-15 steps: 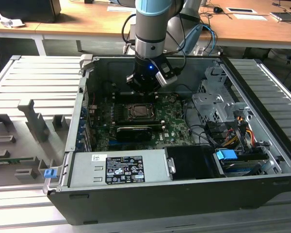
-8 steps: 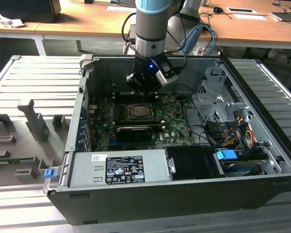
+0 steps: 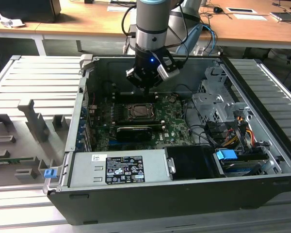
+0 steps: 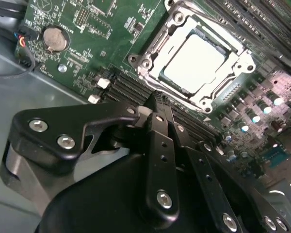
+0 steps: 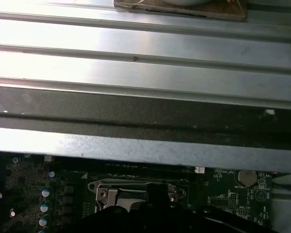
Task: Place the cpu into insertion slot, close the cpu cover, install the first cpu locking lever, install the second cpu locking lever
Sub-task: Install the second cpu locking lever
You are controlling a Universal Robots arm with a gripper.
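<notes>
Hard to see much of the socket area in the first wrist view: the end effector's black body cuts off the lower part of the cpu cover (image 5: 136,190), and the slatted table top and the case wall take up most of the rest. The levers are too small to make out in the exterior view, so can't say how they sit.

The second wrist view is way clearer. The cpu (image 4: 194,62) sits flat in the insertion slot (image 4: 231,87) on the green motherboard (image 4: 82,29), silvery top facing up, and the cpu cover (image 4: 157,46) is down around it, framing the chip through its window. It's a square part, so no real long axis; its edges run in line with the socket frame.

The end effector (image 4: 157,99) has its fingers pinched together with nothing between them, tip just beside the near edge of the cover, not clearly touching it. In the exterior view the end effector (image 3: 146,86) hangs inside the open computer case (image 3: 136,204), just above and behind the socket (image 3: 140,112).
</notes>
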